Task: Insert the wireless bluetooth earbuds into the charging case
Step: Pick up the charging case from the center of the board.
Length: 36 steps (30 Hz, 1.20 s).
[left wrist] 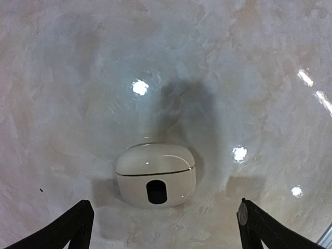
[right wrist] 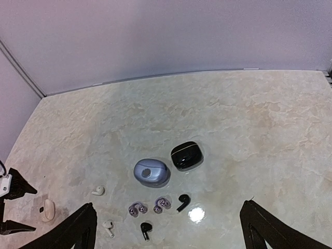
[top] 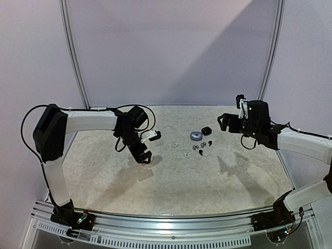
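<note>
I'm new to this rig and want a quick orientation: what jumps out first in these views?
A closed white case sits on the marbled table just ahead of the left pincer, whose jaws stand open. Mid-table, a bluish-silver case and a black case lie side by side, with tiny earbuds scattered on their near side.

Left pincer (left wrist: 164, 203) and right pincer (right wrist: 167, 206) spread wide.
</note>
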{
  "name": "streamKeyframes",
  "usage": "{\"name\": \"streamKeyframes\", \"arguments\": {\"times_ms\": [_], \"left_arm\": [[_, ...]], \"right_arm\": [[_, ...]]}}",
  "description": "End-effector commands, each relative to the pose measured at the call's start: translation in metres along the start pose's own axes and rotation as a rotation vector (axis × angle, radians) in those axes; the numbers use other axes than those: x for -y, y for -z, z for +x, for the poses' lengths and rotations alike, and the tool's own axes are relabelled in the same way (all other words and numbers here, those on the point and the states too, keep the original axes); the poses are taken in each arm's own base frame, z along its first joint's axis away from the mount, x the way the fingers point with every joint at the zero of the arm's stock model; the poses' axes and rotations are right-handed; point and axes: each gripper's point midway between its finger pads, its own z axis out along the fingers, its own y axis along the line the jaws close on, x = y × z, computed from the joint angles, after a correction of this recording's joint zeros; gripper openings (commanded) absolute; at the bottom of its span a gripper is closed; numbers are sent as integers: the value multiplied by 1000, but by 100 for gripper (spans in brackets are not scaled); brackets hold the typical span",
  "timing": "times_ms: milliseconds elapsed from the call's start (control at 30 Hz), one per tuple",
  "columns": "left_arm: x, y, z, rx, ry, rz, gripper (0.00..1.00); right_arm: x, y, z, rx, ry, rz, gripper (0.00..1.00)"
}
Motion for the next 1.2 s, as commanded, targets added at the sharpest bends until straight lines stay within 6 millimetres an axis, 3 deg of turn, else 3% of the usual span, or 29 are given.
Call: {"name": "streamKeyframes", "arguments": {"times_ms": [0,167,533,700,800,900,967,1033,1167], "left_arm": [[-2,-17,2,-13,43,-17,98],[-4,-37,8,-45,66,-21,89],[-8,-49,4,-36,68,-26,74],[-4,-49,7,-60,57,1,55],[-4,-41,5,-64,48,0,35],[-6,-24,-1,-63,33,-15,18],[-7,3,-7,-68,11,-28,9],[-11,36,-6,-92,-28,-68,0],[-30,116,8,-142,-134,-217,0]], "right_arm": [[-15,-7,11,-16,-15,13,98],[-33,-22,23,-57,-2,-19,98],[-53,-36,36,-98,-7,-66,98],[-56,-36,34,-111,-7,-71,98],[-60,-35,28,-104,-5,-82,98],[-67,-34,20,-102,-6,-105,98],[-74,-33,12,-108,-5,-123,98],[-82,-30,3,-122,3,-139,98],[-115,-20,-27,-116,21,-264,98]]}}
